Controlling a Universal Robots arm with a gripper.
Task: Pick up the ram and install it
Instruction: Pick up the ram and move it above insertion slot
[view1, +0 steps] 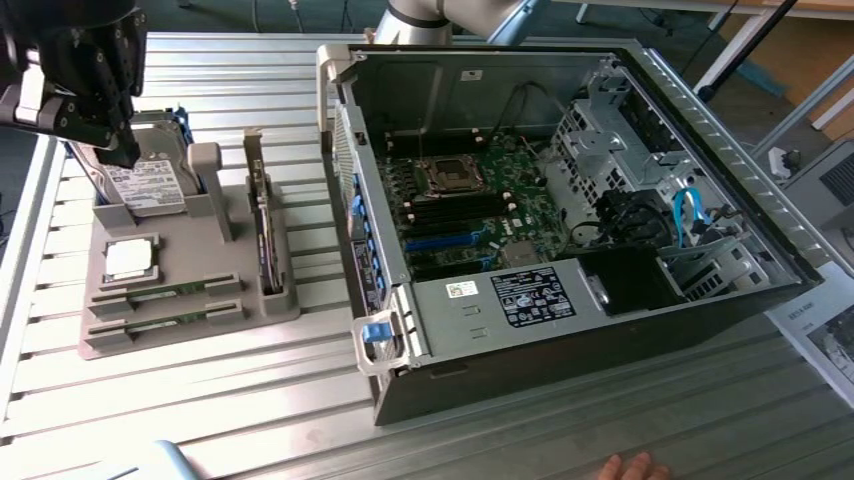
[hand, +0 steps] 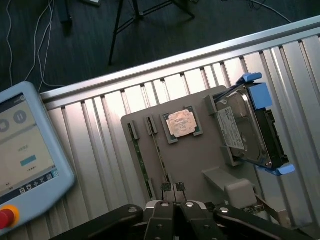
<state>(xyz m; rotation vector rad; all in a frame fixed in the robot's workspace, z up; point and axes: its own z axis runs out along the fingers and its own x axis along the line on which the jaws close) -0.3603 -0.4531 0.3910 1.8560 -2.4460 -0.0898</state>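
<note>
The gripper (hand: 173, 187) is held over the tray (hand: 200, 155), fingers (hand: 166, 187) pressed together and empty. The ram (hand: 140, 160) is seated edge-up in a tray slot beside a second stick (hand: 159, 155). If the gripper were lowered unopened, the ram's edge could be struck.

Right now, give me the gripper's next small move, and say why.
Probably turn the gripper in place to line up with the ram, without descending yet. In the exterior view it only overlaps the hard drive; it hangs high above the holder's ram end, where both ram sticks lie in their slots, past the processor chip.
</note>
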